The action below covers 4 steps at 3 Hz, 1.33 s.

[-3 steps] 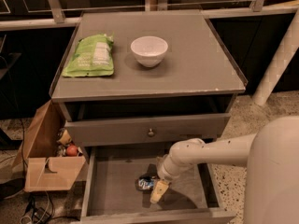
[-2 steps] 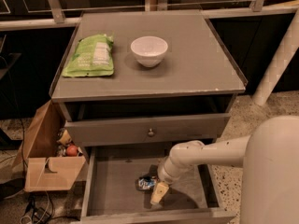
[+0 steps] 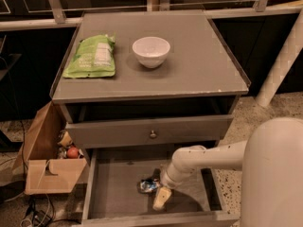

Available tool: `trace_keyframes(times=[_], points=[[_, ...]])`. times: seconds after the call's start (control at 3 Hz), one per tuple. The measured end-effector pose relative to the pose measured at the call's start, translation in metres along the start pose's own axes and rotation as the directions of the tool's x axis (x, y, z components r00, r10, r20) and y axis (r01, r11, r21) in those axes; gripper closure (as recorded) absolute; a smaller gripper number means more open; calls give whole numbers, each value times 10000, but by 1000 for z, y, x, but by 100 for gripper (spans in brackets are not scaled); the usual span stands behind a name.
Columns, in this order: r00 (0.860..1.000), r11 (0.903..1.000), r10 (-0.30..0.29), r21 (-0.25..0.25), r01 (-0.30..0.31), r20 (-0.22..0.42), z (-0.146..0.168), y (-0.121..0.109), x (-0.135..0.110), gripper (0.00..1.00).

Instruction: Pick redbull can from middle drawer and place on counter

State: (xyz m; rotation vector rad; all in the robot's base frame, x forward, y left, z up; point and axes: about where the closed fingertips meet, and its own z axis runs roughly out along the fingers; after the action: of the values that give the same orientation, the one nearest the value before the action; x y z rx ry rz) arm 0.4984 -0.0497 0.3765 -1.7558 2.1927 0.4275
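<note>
Gripper sits low inside the middle drawer, just above the grey floor and towards the front wall, right of centre. The white arm reaches in from the right and bends down at the wrist. One pale tip of the claw shows, pointing down and to the front.

The claw is spread. No clear pinch on anything.

Redbull can lies on its side on the drawer floor, just beside the claw at its upper left. It is close against the wrist end. Touching or a hair apart, cannot tell. The can is not lifted.

The drawer is pulled well out. Above it is a drawer front with a small round knob.

Counter carries a white bowl near the centre back and a green snack bag lying flat on the left. The two are apart.

On the ground left of the cabinet is an open cardboard box with small items inside.
</note>
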Motion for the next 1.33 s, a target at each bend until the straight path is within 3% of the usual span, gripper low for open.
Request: trace_keyframes(times=[0.33,0.67,1.33], points=[[10000,10000,0,-1,0,0,0,0,0,0],[10000,10000,0,-1,0,0,0,0,0,18],[10000,10000,0,-2,0,0,0,0,0,65]])
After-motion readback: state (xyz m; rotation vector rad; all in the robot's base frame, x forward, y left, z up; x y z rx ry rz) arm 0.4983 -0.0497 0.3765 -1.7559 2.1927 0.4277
